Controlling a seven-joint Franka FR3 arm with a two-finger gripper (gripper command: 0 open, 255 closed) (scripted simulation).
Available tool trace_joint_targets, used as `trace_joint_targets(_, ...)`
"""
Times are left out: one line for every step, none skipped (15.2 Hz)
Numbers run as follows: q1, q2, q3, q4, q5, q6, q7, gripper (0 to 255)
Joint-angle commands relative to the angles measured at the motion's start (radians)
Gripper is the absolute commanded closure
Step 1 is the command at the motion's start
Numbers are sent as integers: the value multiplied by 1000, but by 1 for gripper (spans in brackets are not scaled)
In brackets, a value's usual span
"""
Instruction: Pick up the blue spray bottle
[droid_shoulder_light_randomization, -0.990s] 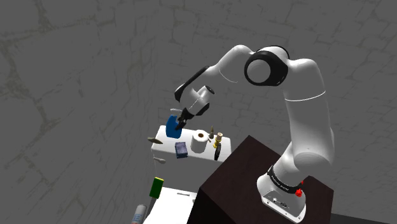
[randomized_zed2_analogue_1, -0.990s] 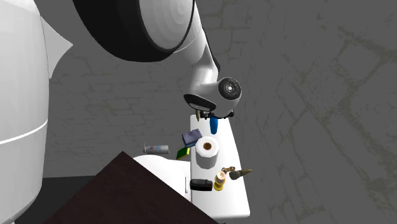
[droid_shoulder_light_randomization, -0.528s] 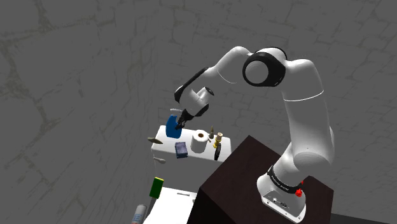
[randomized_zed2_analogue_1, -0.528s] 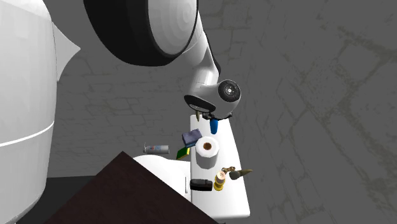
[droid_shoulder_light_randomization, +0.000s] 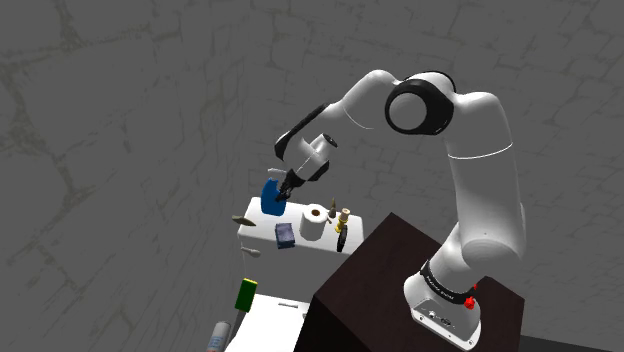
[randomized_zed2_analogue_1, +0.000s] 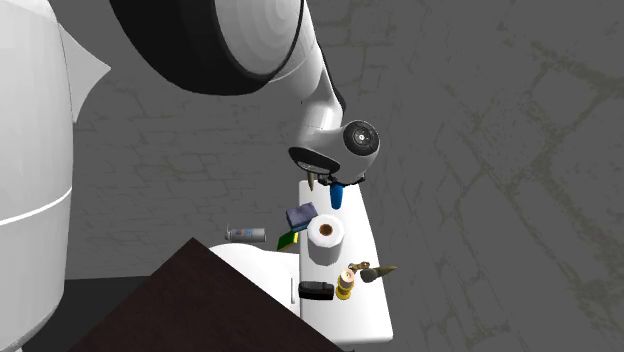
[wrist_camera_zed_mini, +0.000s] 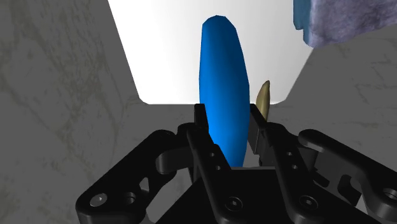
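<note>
OK, shoulder view: gripper (droid_shoulder_light_randomization: 283, 192) hangs right over the blue spray bottle (droid_shoulder_light_randomization: 269, 206), which sits at the edge of the white worktop (droid_shoulder_light_randomization: 262, 233) farthest from the stand. Second exterior view: spray bottle (randomized_zed2_analogue_1: 337, 198) upright at that far end, gripper (randomized_zed2_analogue_1: 334, 183) on its top, paper roll (randomized_zed2_analogue_1: 326, 233) nearer the worktop's middle. Wrist view: fingers (wrist_camera_zed_mini: 201, 121) nearly closed, pressing both flanks of the spray bottle (wrist_camera_zed_mini: 222, 83). Its long axis runs straight out along the fingers. Looks gripped, so a straight lift should do.
</note>
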Motion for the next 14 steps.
trace_joint_targets(9,-25,-12,-16,-28,-9,31,255)
trace_joint_targets(15,-38,-19,-24,-42,-13,48,255)
trace_joint_targets(20,-52,-26,-32,-57,-18,65,255)
trace_joint_targets(26,-65,-33,-40,-71,-22,81,255)
trace_joint_targets(32,-78,-40,-48,-86,-27,98,255)
trace_joint_targets(38,-91,-47,-56,-101,-32,114,255)
trace_joint_targets(43,-104,-55,-63,-116,-37,131,255)
trace_joint_targets(49,-117,-62,-70,-132,-42,148,255)
trace_joint_targets(55,-130,-70,-77,-147,-47,164,255)
trace_joint_targets(61,-143,-77,-84,-163,-52,181,255)
trace_joint_targets(68,-156,-85,-90,-178,-57,198,255)
trace_joint_targets(74,-168,-93,-96,-194,-63,214,255)
trace_joint_targets(75,-170,-94,-97,-196,-63,217,255)
trace_joint_targets(75,-170,-94,-97,-196,-63,217,255)
